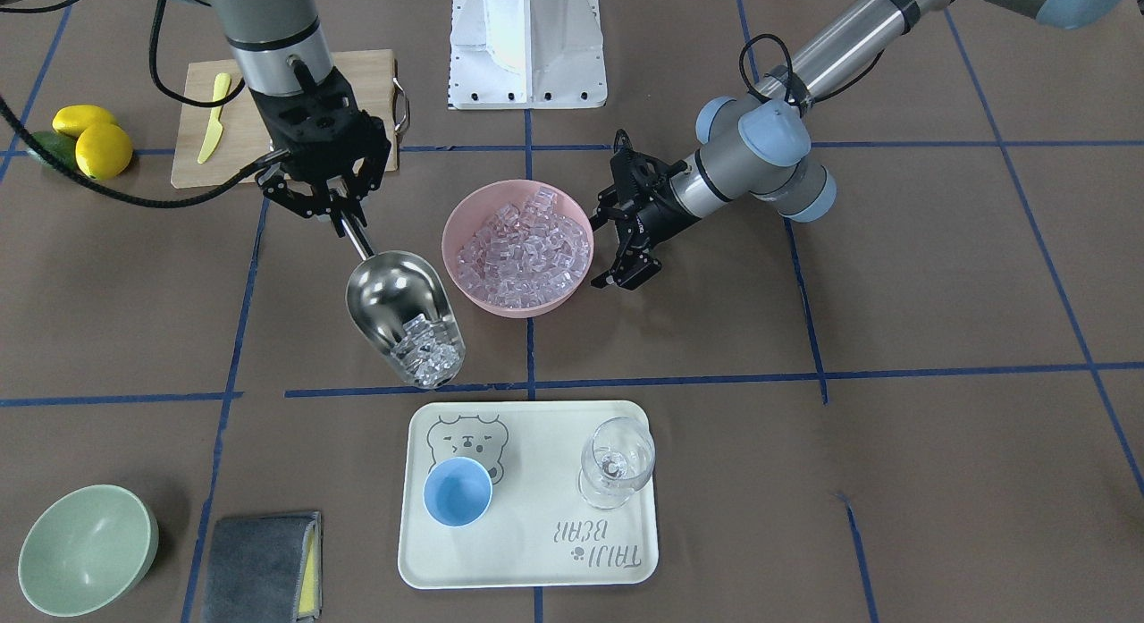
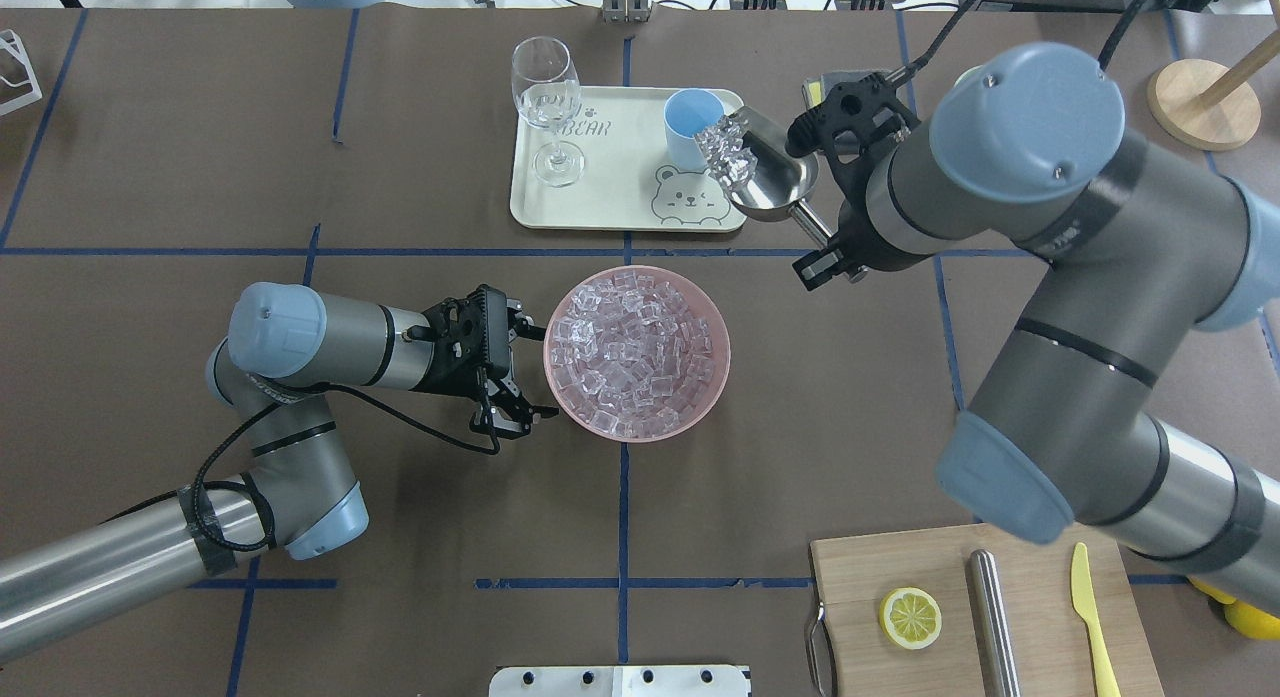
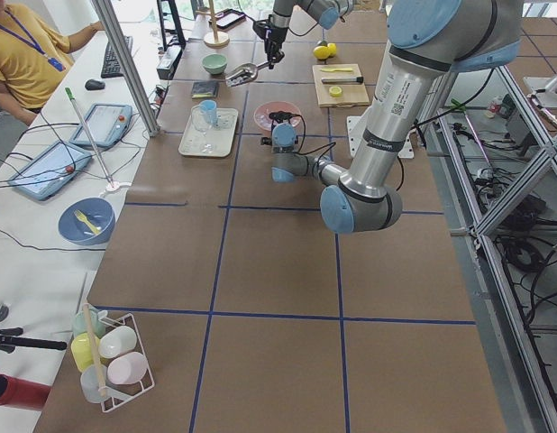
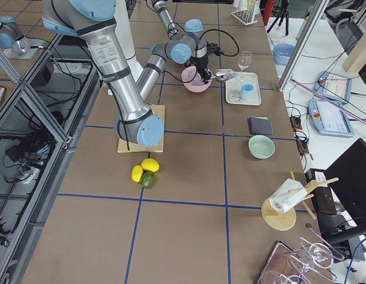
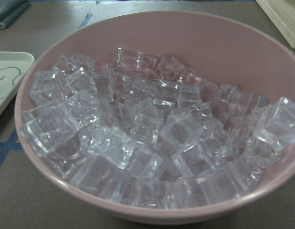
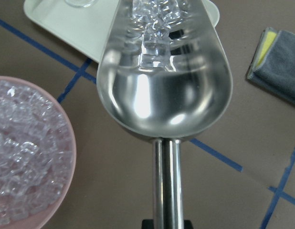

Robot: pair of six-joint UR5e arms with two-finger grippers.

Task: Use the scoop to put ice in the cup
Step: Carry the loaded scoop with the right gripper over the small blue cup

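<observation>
My right gripper (image 1: 344, 221) is shut on the thin handle of the steel scoop (image 1: 402, 315) and holds it in the air, tilted mouth-down toward the tray. Several clear ice cubes (image 1: 429, 355) lie at the scoop's mouth, as the right wrist view shows (image 6: 154, 19). In the overhead view the scoop's mouth (image 2: 728, 149) is right beside the light-blue cup (image 2: 692, 127), which stands upright and empty on the tray (image 1: 536, 534). My left gripper (image 2: 520, 372) is open beside the pink bowl (image 2: 722, 377), which holds a heap of ice (image 2: 635, 352).
A clear stemmed glass (image 1: 617, 462) stands on the tray beside the cup (image 1: 457, 491). A pale-green bowl (image 1: 85, 551) and a grey cloth (image 1: 264, 569) lie beside the tray. A cutting board (image 2: 880, 567) holds a lemon half, a steel tube and a yellow knife.
</observation>
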